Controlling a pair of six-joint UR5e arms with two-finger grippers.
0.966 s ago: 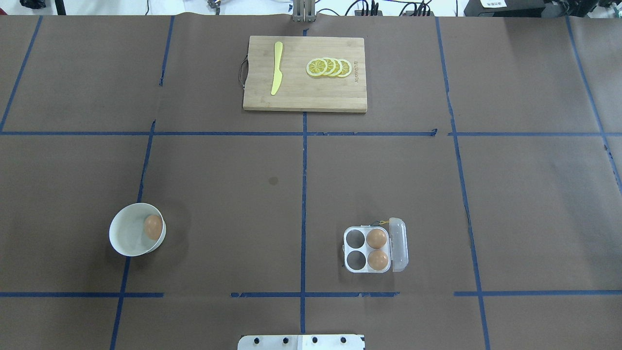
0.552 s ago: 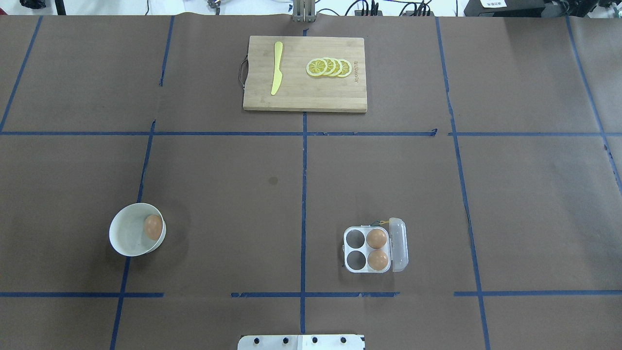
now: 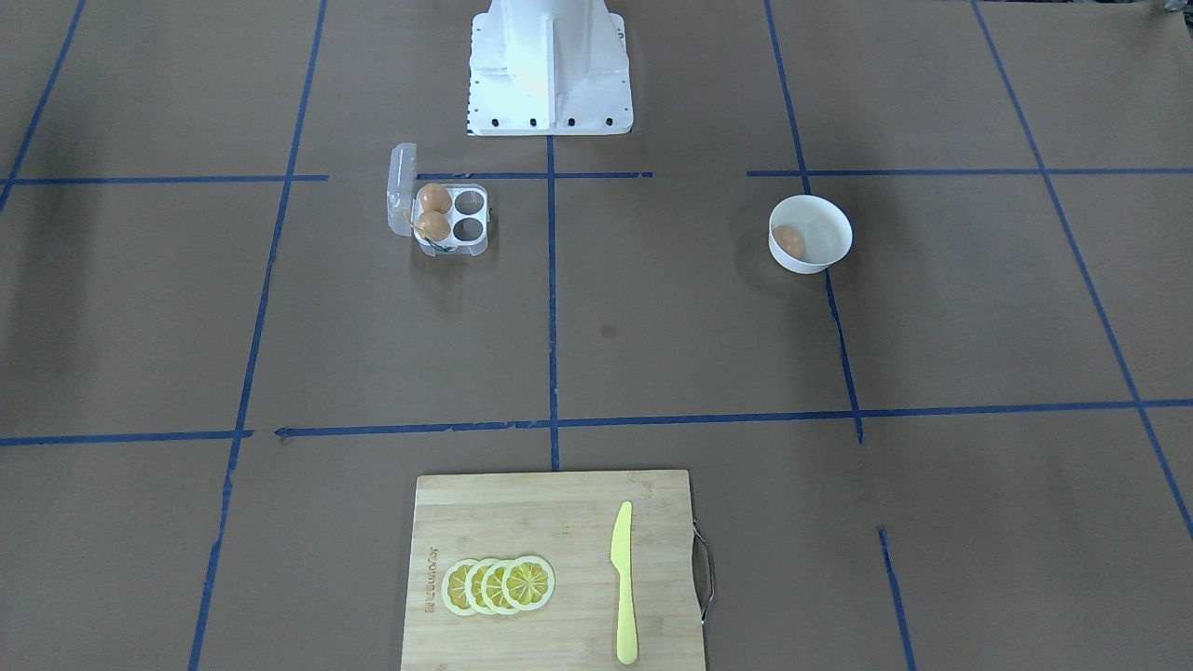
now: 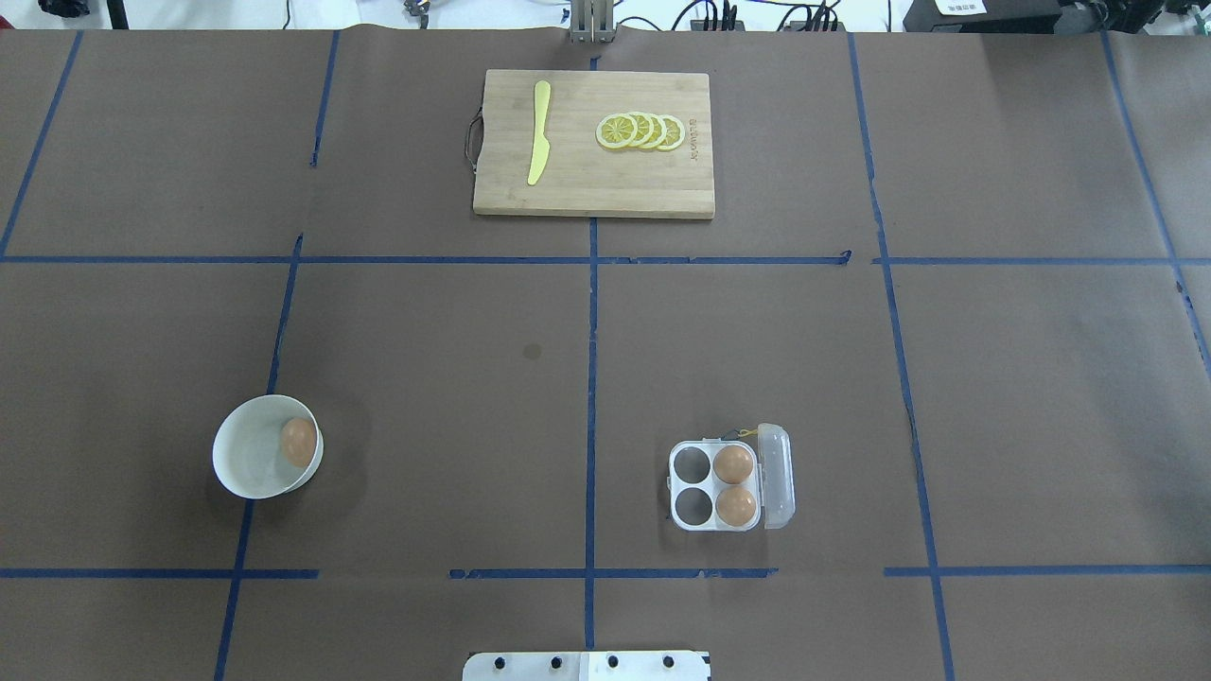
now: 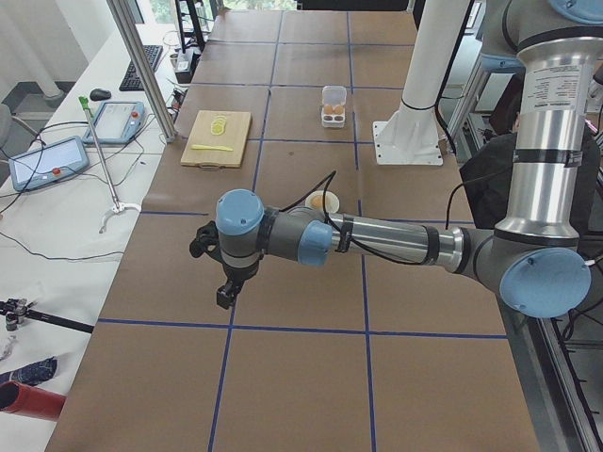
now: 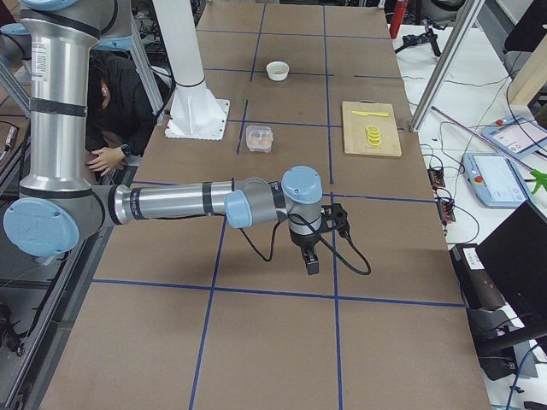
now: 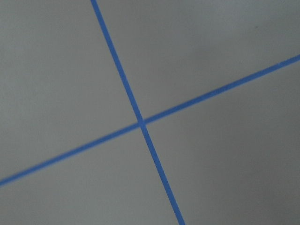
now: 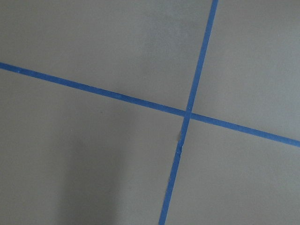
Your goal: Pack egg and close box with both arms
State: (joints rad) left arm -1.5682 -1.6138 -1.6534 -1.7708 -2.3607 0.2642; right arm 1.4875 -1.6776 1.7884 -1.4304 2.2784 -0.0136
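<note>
The egg [image 4: 299,441] lies in a round white bowl [image 4: 230,463] on the table's left; it also shows in the front view [image 3: 788,241]. The box [image 4: 713,485] stands open near the front, right of centre, with its clear lid [image 4: 777,476] raised on the right side. Two other brown eggs fill its right cells and its two left cells are empty. My left gripper [image 5: 226,297] and right gripper [image 6: 312,265] hang over bare table at opposite ends, far from both. They show only in the side views, so I cannot tell whether they are open or shut.
A wooden cutting board [image 4: 577,184] lies at the table's far edge with a yellow knife [image 4: 538,132] and lemon slices [image 4: 641,131] on it. A white post on a plate stands at the near edge. Blue tape lines cross the brown table cover.
</note>
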